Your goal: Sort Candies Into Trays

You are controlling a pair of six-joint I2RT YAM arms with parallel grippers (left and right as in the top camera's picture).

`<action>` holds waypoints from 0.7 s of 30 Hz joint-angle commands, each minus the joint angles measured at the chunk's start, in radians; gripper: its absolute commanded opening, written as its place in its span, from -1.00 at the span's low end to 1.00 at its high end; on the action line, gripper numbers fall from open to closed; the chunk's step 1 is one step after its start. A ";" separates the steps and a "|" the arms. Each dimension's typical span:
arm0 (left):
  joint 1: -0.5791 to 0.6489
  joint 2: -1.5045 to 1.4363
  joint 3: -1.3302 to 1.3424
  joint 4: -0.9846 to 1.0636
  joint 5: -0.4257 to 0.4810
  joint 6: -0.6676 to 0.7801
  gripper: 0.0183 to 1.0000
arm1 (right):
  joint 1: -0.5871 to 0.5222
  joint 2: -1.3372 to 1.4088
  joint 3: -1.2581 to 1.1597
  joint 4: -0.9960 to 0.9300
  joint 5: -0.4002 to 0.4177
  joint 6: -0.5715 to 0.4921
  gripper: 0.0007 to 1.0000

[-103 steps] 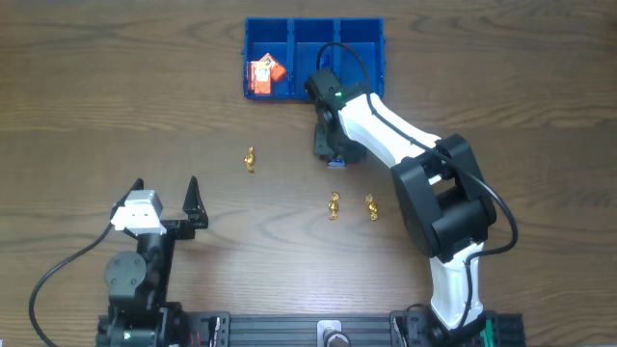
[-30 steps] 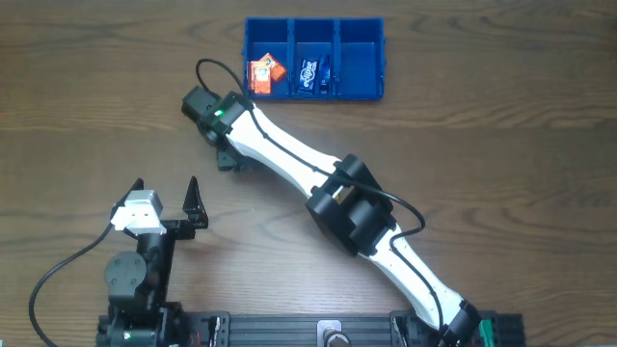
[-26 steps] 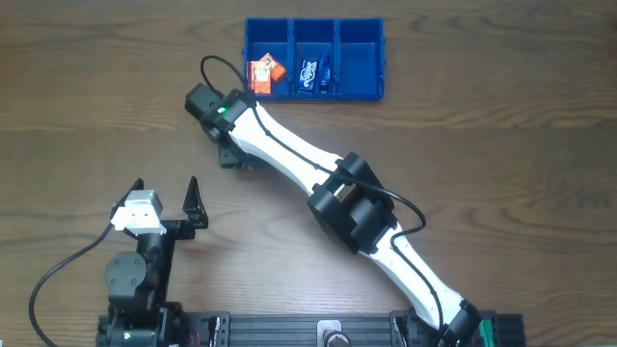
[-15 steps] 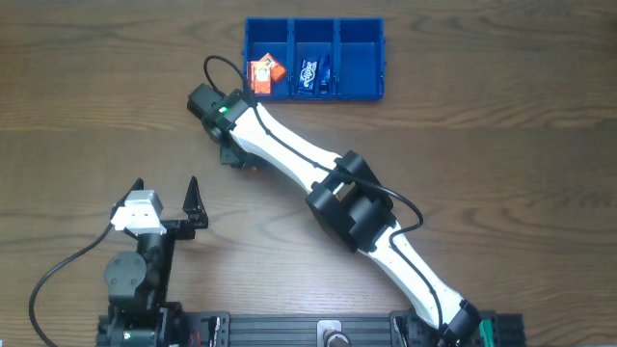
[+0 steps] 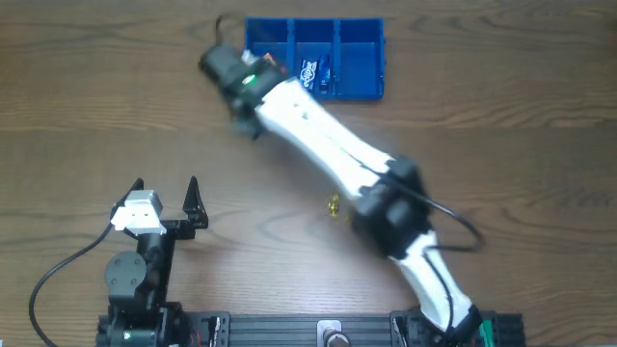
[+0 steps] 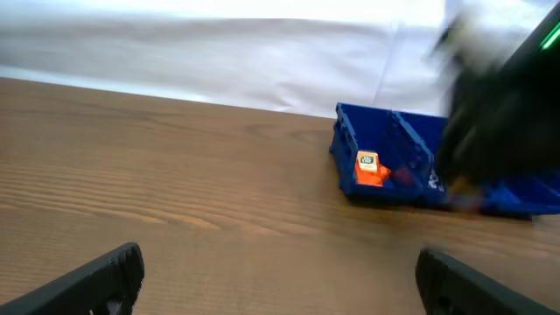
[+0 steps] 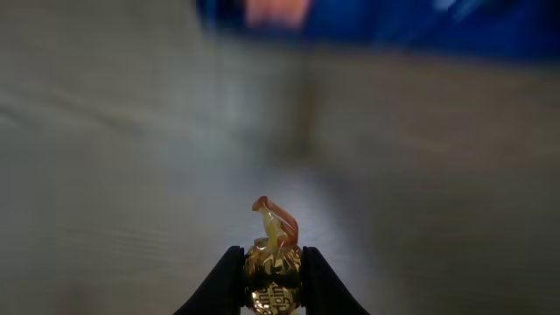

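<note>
Right gripper [image 7: 272,255] pinches a gold candy [image 7: 273,278] near the blue tray [image 6: 348,171]. Left gripper [image 5: 166,189] jaws stand spread.

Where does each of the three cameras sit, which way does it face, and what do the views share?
Top view: fixed overhead, facing straight down at the table; both arms show, left gripper near its base, right arm slanting across to the blue tray.
Left wrist view: on the left wrist, low, facing across the table at the tray; its open fingers flank the bottom edge.
Right wrist view: on the right wrist, facing the table before the tray; right gripper shut on a gold candy.
Shared: the blue tray appears in all three.
</note>
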 commanded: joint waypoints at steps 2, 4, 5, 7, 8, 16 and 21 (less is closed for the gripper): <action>0.006 -0.006 -0.015 -0.042 0.006 0.003 1.00 | -0.179 -0.162 0.011 0.021 0.128 -0.147 -0.65; 0.006 -0.006 -0.015 -0.042 0.006 0.003 1.00 | -0.272 -0.164 0.010 0.052 0.124 -0.187 -0.65; 0.006 -0.006 -0.015 -0.042 0.006 0.003 0.99 | -0.308 -0.158 0.010 0.071 0.124 -0.194 -0.66; 0.006 -0.006 -0.015 -0.042 0.006 0.003 0.99 | -0.369 -0.145 0.010 0.114 0.094 -0.227 -0.66; 0.006 -0.006 -0.015 -0.042 0.006 0.003 1.00 | -0.385 -0.135 0.010 0.130 0.074 -0.243 -0.65; 0.006 -0.006 -0.015 -0.042 0.006 0.003 1.00 | -0.427 0.023 0.010 0.244 0.064 -0.274 -0.58; 0.006 -0.006 -0.015 -0.042 0.006 0.003 0.99 | -0.434 0.057 0.010 0.252 0.063 -0.271 -0.52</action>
